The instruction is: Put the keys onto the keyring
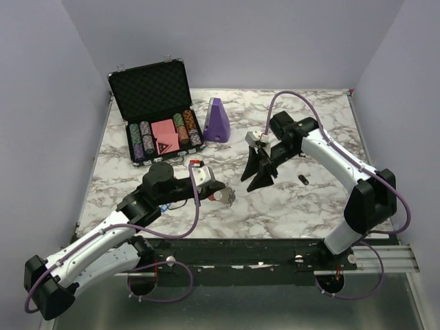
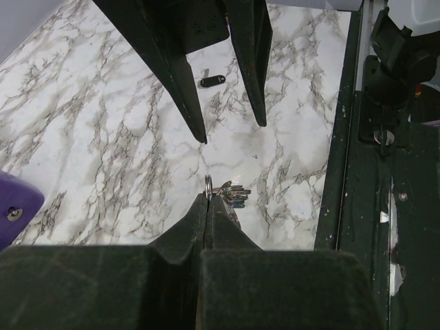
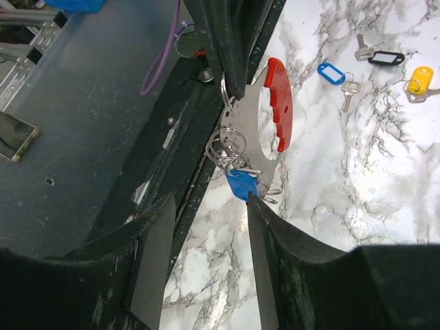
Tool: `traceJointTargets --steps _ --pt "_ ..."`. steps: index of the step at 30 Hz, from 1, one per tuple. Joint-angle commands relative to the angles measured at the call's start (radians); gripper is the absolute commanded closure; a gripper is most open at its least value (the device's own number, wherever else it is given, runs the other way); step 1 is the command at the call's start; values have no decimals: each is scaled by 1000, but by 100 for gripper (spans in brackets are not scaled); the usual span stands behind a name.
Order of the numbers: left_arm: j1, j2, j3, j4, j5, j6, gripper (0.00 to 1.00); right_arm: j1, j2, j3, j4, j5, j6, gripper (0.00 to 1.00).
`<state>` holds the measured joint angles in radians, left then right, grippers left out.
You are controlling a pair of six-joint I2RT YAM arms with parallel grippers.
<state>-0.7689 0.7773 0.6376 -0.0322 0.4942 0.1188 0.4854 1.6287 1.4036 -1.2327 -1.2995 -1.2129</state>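
Pinching keyring (image 3: 278, 103) in shut L gripper (image 3: 232, 82), steadied for threading. Hovering R gripper (image 3: 210, 199) half-open, empty, beside keyring.

Left arm out across marble table (image 1: 309, 206), left gripper (image 1: 218, 194) pinched tight at mid-table, silvery keyring (image 1: 227, 199) bunched at its tip. Right gripper (image 1: 246, 184) angled down just beside it, black fingers parted. Slim black key (image 1: 302, 180) lying alone near right arm. Back left: open black case (image 1: 151, 86), poker chips (image 1: 141, 141) in rows inside; purple wedge (image 1: 218, 120) just beside case.
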Motion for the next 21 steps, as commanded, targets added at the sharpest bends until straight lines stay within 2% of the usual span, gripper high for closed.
traceJointTargets --steps 1,5,14,21 --pt "-26 4 -12 77 -42 -16 100 1 2 20 28 -11 27 46" --pt "-49 5 -15 89 -68 -5 100 1 -6 29 42 49 36 45" --pt "-92 -1 -41 100 -111 36 100 -5 -92 -44 185 154 179 42" --pt "-92 4 -44 123 -86 -10 100 -59 -127 -72 205 174 216 41"
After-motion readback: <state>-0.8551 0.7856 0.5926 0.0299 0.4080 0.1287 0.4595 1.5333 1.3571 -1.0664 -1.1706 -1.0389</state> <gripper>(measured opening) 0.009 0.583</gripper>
